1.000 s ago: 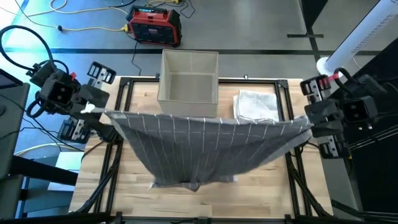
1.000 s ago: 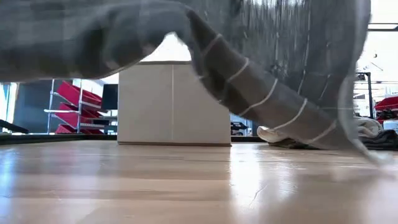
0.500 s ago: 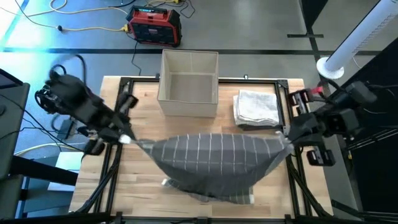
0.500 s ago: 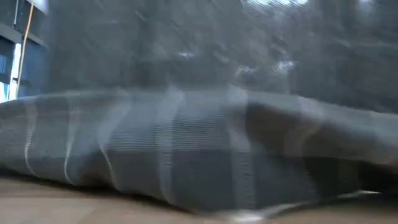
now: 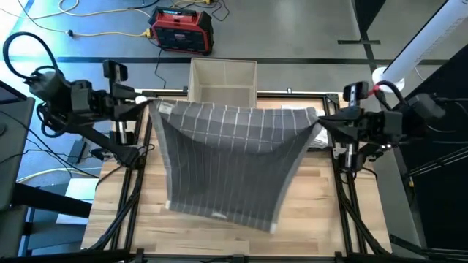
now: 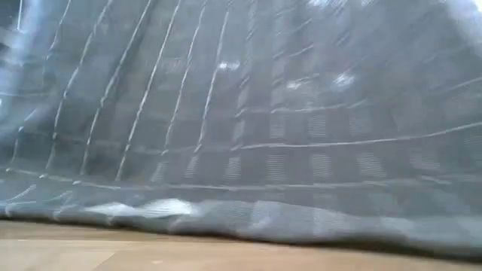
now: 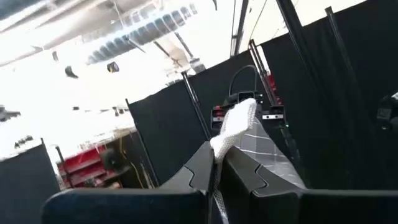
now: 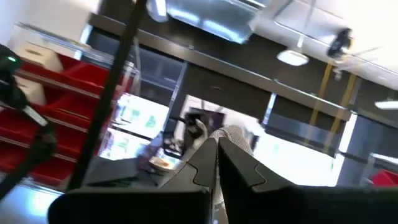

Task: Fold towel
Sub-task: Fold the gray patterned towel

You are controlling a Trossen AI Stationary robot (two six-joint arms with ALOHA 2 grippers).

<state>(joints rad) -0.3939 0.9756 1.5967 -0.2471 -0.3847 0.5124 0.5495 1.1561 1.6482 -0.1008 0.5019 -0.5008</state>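
Both arms have swung the towel (image 5: 230, 157) back up; it hangs stretched between the left gripper (image 5: 151, 104) and right gripper (image 5: 317, 124), each pinching 1 corner; its bottom edge drags on the table (image 5: 322, 197), ready for laying flat.

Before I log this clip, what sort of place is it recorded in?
Most likely a robotics lab or workshop: a wooden table framed in black rails, cables and a red power unit on the floor, and red parts bins on shelving behind.

Grey floor (image 5: 307, 29), red case (image 5: 181, 29), yellow cable (image 5: 102, 33), black curtains (image 7: 348, 93)
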